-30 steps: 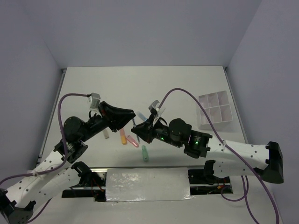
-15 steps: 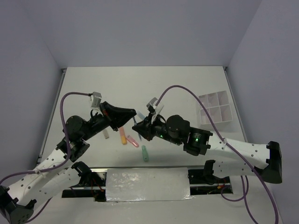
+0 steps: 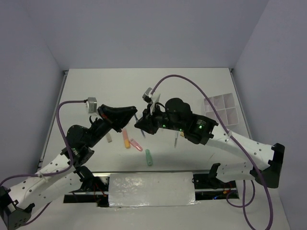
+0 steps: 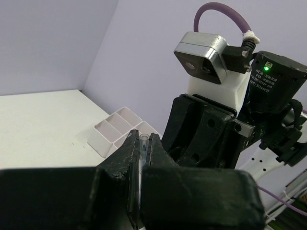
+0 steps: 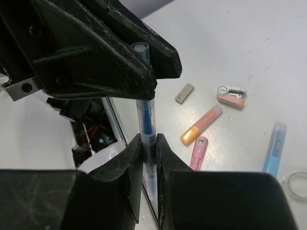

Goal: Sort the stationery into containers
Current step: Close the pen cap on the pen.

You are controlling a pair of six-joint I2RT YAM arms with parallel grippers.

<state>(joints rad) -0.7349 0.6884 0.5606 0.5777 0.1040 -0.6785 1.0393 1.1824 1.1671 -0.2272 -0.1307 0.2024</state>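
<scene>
Right arm now swings up and leftward; its pincer [image 5: 147,142] pinches the blue pen [image 5: 145,112] low, and the left pincer [image 4: 142,146] clamps its top, midair. It looks like a handover. Next, one side must release before the pen goes to the tray [image 4: 101,140].

Right wrist view: the lower end of the pen [image 5: 145,112] is visible between the fingers of the right pincer [image 5: 148,140]; the tape ring [image 5: 286,183] is cut by the frame edge. Left wrist view: the pen shows only as a sliver inside the left pincer [image 4: 143,139] (length not visible), and the right pincer masks part of the tray [image 4: 115,132].
</scene>
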